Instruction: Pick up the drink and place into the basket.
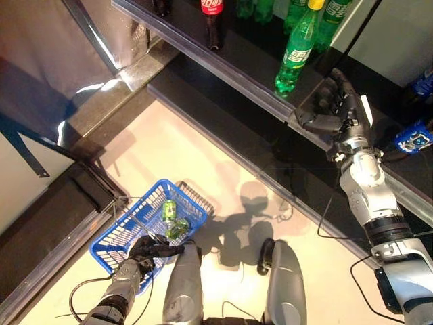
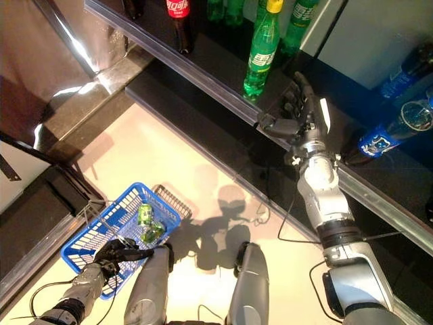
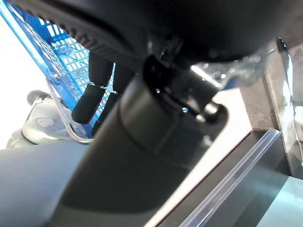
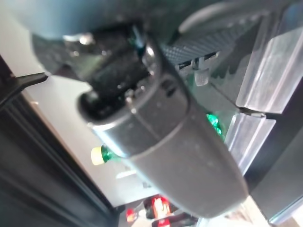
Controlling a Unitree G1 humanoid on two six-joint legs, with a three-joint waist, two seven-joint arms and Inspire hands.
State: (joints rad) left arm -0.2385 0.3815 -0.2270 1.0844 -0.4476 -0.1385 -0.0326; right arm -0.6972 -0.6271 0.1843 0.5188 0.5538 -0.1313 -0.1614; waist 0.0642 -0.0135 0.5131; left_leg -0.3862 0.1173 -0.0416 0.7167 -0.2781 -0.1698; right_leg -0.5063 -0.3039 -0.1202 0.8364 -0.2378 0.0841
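At lower left, the left hand curls round the blue basket handle; one green can and a crumpled green packet lie inside. On the shelf, a green bottle stands just beside the right hand, whose fingers are straight and empty.

arms: silver-grey, jointed | right hand: dark, white strip | left hand: dark

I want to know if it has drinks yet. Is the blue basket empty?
Not empty. The blue basket holds one green can and a crumpled green packet lying inside it.
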